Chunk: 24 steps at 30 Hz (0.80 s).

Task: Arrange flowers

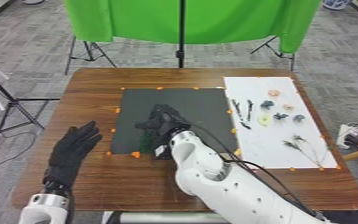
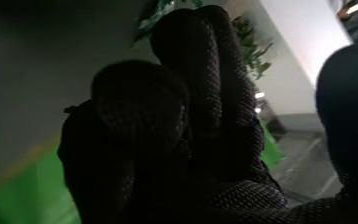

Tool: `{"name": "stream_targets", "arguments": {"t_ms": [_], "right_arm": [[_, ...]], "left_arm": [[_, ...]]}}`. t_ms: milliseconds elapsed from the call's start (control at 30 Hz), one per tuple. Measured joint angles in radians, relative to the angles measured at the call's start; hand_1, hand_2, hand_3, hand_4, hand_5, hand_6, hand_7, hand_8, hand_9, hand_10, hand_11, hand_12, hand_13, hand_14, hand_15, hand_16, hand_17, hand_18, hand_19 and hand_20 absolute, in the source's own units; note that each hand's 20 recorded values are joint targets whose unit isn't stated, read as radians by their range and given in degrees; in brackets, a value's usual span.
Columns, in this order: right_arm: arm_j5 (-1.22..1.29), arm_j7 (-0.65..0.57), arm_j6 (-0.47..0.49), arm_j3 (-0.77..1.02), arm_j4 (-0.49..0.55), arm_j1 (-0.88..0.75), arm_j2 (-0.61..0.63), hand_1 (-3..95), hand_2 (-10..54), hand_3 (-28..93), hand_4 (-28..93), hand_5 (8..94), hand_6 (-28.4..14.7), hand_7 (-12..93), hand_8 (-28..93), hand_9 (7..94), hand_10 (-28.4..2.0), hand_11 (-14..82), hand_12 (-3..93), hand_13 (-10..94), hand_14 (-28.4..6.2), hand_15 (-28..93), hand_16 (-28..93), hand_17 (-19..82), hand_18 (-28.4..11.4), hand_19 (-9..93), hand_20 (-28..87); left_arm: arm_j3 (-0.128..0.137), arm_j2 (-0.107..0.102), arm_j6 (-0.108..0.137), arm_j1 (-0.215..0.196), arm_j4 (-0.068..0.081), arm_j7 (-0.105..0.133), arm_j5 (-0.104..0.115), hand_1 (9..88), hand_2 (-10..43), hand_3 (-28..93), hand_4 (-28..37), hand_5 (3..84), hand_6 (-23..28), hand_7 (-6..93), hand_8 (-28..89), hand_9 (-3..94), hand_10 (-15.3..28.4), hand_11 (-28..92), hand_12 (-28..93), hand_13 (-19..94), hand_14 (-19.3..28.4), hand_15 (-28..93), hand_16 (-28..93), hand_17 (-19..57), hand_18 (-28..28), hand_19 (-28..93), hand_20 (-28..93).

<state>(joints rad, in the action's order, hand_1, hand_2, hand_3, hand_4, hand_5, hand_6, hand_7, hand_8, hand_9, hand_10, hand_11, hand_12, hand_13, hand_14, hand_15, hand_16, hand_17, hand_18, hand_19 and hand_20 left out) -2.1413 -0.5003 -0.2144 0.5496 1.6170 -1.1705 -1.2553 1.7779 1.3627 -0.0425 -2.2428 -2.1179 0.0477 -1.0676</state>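
Observation:
Over the black mat (image 1: pixel 213 102), in the head view, is my right hand (image 1: pixel 164 122), fingers curled shut. A faint green stem (image 1: pixel 147 138) is held in it. In the right wrist view the thumb of my right hand (image 2: pixel 184 115) stands apart from the fingers, and green leaves (image 2: pixel 254 47) show behind the fingertips. On the white sheet (image 1: pixel 246 150) lie dark twigs (image 1: pixel 237 108), a peach flower (image 1: pixel 274 93), a smaller pink one (image 1: pixel 287 107), a pale yellow one (image 1: pixel 264 120), several blue-grey flowers (image 1: pixel 280 116) and stemmed sprigs (image 1: pixel 298 145). My left hand (image 1: pixel 71 150) hovers left of the mat, fingers straight.
Orange tape pieces (image 1: pixel 135 154) mark the edges of mat and sheet on the brown table (image 1: pixel 95 187). Behind the table's far edge stand a green cloth (image 1: pixel 193 22) and thin black stands (image 1: pixel 181 55). A black cable runs along my right arm.

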Motion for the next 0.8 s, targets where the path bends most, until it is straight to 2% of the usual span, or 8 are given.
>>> {"name": "stream_targets", "arguments": {"t_ms": [133,400,800], "right_arm": [[-0.13,0.003,0.027,-0.006,0.017,-0.007,0.026,19.2,0.8,66,-11,78.4,-4.7,16,-8,86.6,-14.9,39.8,26.0,93,-5.2,56,33,70,-10.1,93,47],[-0.102,-0.006,0.171,-0.002,0.028,-0.008,0.039,17.8,3.6,65,-12,75.6,-4.7,13,-8,87.2,-15.9,40.6,26.3,93,-5.4,57,33,71,-10.2,93,49],[-0.079,-0.004,0.182,-0.009,0.026,0.001,0.031,16.9,4.9,65,-12,73.7,-5.0,13,-8,86.7,-16.3,40.9,26.2,93,-5.6,57,33,71,-10.3,93,49]], "left_arm": [[0.003,0.001,0.0,-0.007,-0.002,0.0,0.0,19.4,10.0,63,-28.3,42.4,8.3,4.6,-4,37.0,13.8,14,11,27,18.4,25,-2,0.1,15.1,20,19],[0.003,0.002,0.0,-0.008,-0.002,-0.003,0.0,19.4,9.9,62,-28.3,42.4,8.3,4.6,-4,37.1,13.8,15,10,27,18.5,25,-2,0.0,15.1,20,19],[-0.001,0.001,0.0,-0.006,-0.002,-0.002,0.0,19.4,9.7,62,-28.3,42.4,8.3,4.7,-4,37.0,13.7,15,11,27,18.5,25,-2,-0.1,15.2,20,19]]}}
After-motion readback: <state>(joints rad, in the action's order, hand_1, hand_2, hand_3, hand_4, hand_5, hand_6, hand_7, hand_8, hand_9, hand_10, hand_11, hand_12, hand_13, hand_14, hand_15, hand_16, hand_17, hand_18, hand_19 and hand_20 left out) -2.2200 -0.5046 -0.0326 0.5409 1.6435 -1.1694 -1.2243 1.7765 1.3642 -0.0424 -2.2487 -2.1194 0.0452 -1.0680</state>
